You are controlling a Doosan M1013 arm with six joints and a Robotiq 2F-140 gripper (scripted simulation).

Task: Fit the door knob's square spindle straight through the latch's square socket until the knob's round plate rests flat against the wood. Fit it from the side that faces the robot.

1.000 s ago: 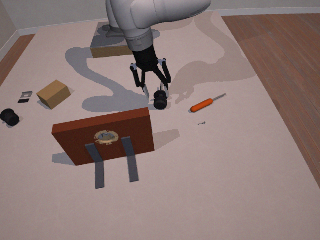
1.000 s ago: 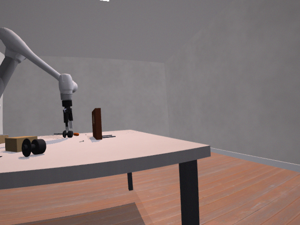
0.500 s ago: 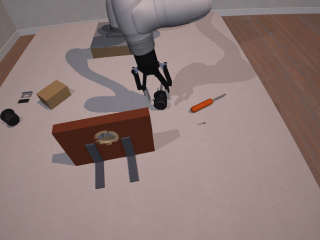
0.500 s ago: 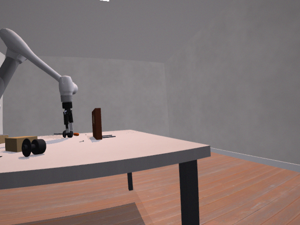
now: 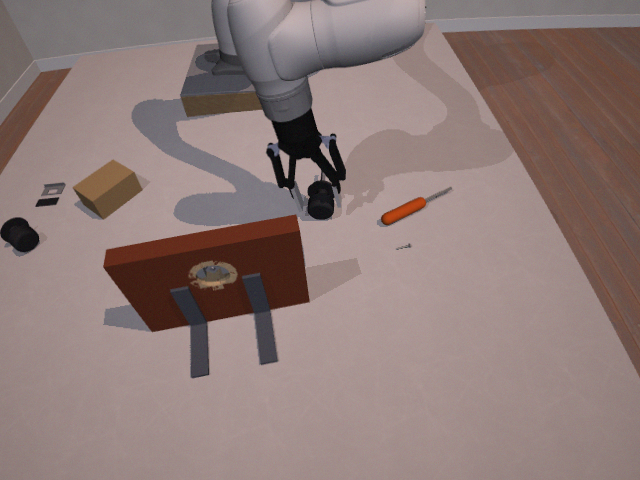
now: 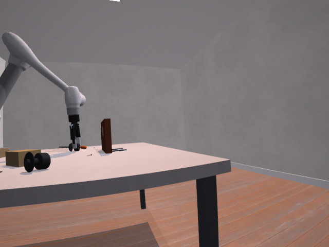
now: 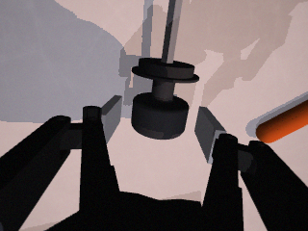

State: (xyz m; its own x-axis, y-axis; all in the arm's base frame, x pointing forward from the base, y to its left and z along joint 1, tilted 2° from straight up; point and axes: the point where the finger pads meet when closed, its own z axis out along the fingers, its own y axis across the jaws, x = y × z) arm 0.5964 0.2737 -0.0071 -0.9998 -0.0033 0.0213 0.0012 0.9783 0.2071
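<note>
A black door knob (image 5: 321,200) with a round plate and a grey square spindle lies on its side on the table, behind the upright brown wood panel (image 5: 205,265). In the wrist view the knob (image 7: 160,113) lies between my finger pads, with gaps on both sides. My gripper (image 5: 315,193) is open and straddles the knob, fingertips near the table; it also shows in the exterior view (image 6: 74,144). The panel's latch socket (image 5: 211,272) sits in a round tan opening. The panel stands on two grey brackets (image 5: 199,335).
A second black knob (image 5: 19,234) lies at the far left, near a tan box (image 5: 107,187) and small grey plates (image 5: 50,193). An orange-handled screwdriver (image 5: 408,208) and a small screw (image 5: 403,246) lie to the right. The arm's base block (image 5: 219,93) stands behind.
</note>
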